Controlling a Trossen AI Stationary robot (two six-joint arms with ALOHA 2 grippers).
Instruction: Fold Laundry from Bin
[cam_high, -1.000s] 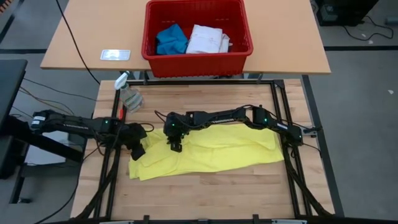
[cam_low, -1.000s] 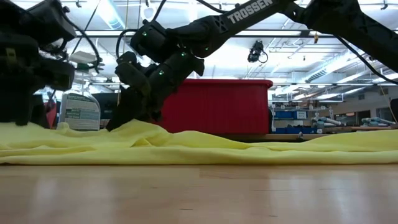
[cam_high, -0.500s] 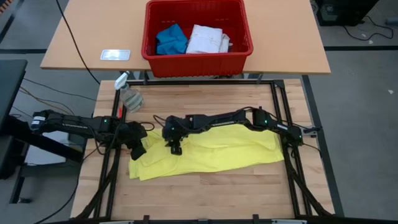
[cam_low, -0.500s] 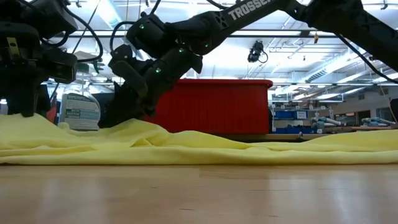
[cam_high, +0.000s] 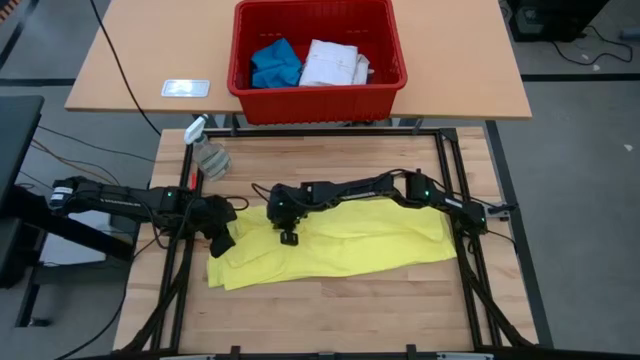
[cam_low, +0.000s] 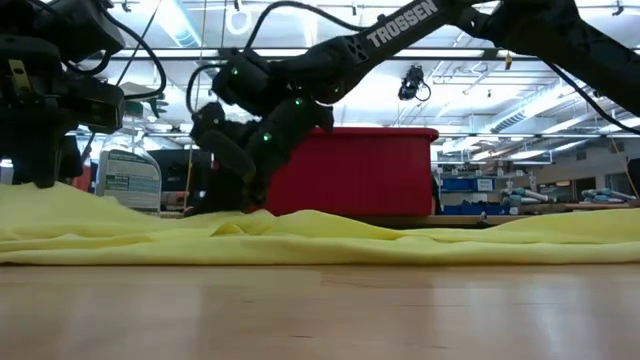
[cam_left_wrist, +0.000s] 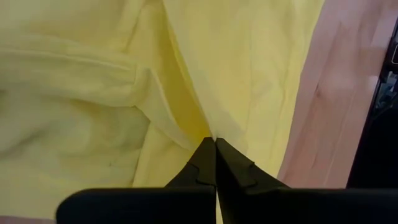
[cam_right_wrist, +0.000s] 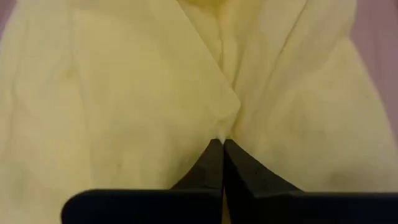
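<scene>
T-shirt (cam_high: 340, 245), yellow, spread lower centre on table (cam_high: 400, 165). Left gripper (cam_high: 222, 240) jaws pinch its left edge; right gripper (cam_high: 289, 237) jaws pinch fold at centre. Bin (cam_high: 318, 100) at top.

A spray bottle (cam_high: 207, 150) stands on the wooden worktop (cam_high: 330, 300); a white card (cam_high: 186, 88) rests on the tan table (cam_high: 460, 70).

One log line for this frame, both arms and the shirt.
left gripper: shut on yellow shirt edge | right gripper: shut on shirt middle | shirt: spread on table | bin: blue, white pieces inside
</scene>
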